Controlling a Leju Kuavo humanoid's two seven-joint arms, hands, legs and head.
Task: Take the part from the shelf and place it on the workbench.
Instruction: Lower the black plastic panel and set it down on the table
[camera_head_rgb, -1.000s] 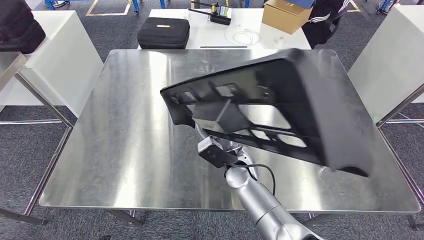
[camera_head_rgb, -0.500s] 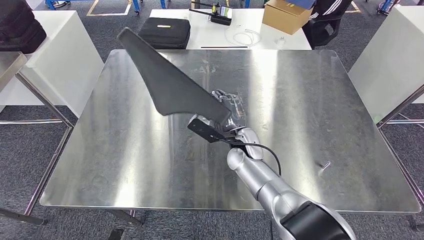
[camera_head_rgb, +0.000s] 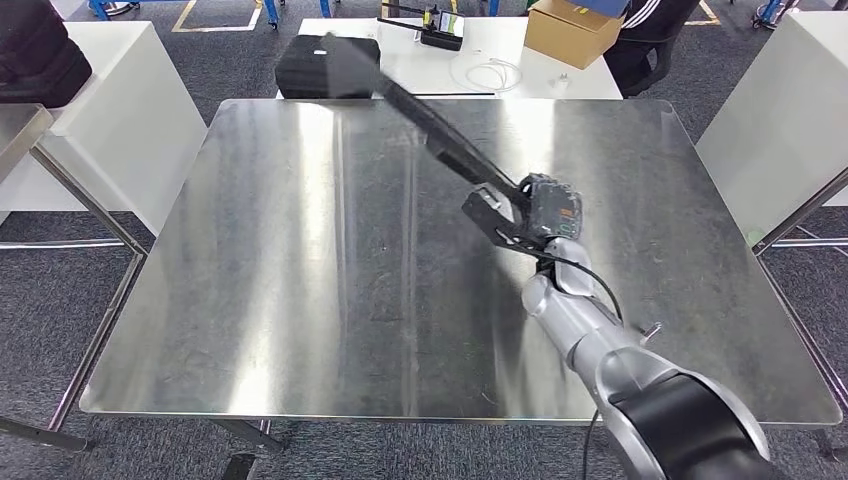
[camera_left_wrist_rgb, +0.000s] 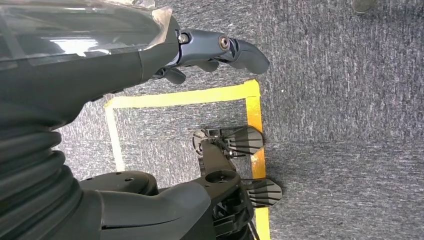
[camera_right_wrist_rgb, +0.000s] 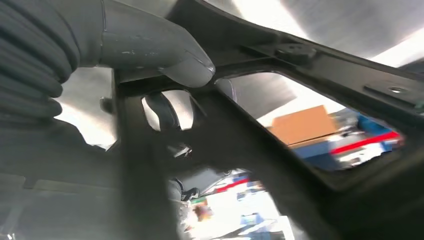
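over the workbench (camera_head_rgb: 300, 300), right hand (camera_head_rgb: 540, 212) holds the part (camera_head_rgb: 420, 115) edge-on.

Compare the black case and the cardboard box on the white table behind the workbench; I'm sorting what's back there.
The black case is dark, flat and low, while the cardboard box is tan and taller. The case sits toward the table's left end, the box toward its right. A black part held over the workbench hides a bit of the case; the box is cut off by the frame. Both rest on the white table.

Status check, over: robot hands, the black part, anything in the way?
Right robot hand grips black plastic frame part, held edge-on above steel workbench. Left robot hand holds nothing, near the floor. Bench under the part bare.
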